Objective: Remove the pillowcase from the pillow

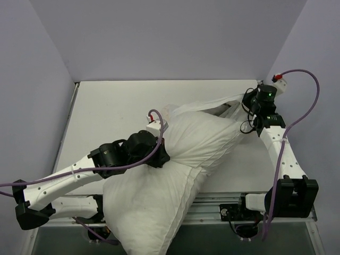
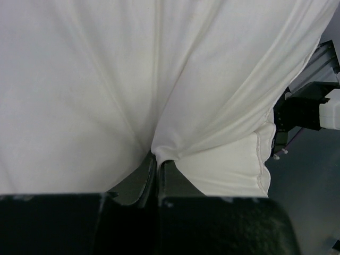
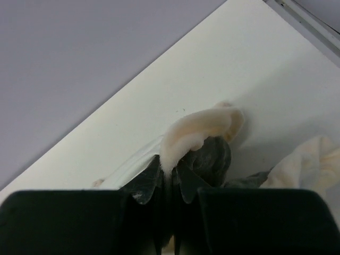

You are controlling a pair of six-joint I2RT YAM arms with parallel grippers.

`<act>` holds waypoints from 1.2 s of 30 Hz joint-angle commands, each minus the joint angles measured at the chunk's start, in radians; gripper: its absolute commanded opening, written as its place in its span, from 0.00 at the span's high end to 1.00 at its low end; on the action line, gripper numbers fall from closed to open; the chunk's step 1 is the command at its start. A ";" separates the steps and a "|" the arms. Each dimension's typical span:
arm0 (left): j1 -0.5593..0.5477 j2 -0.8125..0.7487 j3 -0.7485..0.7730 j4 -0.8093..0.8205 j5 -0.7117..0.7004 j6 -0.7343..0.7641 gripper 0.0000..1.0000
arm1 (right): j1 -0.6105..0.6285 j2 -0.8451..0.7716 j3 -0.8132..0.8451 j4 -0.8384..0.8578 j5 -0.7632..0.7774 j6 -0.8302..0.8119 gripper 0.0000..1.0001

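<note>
The pillowcase (image 3: 204,125), pinched in the closed right gripper (image 3: 169,171), is stretched toward the far right corner of the worktop (image 1: 117,106). The pillow (image 1: 143,207), overhanging the near edge, is clamped by the left gripper (image 2: 158,162). Removal is judged about half done.

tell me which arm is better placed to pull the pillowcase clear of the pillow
Right. The right gripper is shut on the frilled pillowcase at the far right, beyond the pillow, so it can likely pull outward. The left gripper pinches the pillow's white fabric, anchoring it.
</note>
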 commanded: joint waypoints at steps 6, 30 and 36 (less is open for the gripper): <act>0.245 0.063 0.150 -0.125 -0.178 0.124 0.98 | -0.001 -0.035 0.129 0.024 0.119 -0.064 1.00; 0.941 0.248 0.819 -0.146 -0.135 0.402 0.98 | 0.048 0.258 0.762 -0.107 0.483 -0.312 1.00; 0.941 0.274 0.829 -0.165 -0.136 0.420 0.98 | 0.048 0.251 0.737 -0.098 0.498 -0.344 1.00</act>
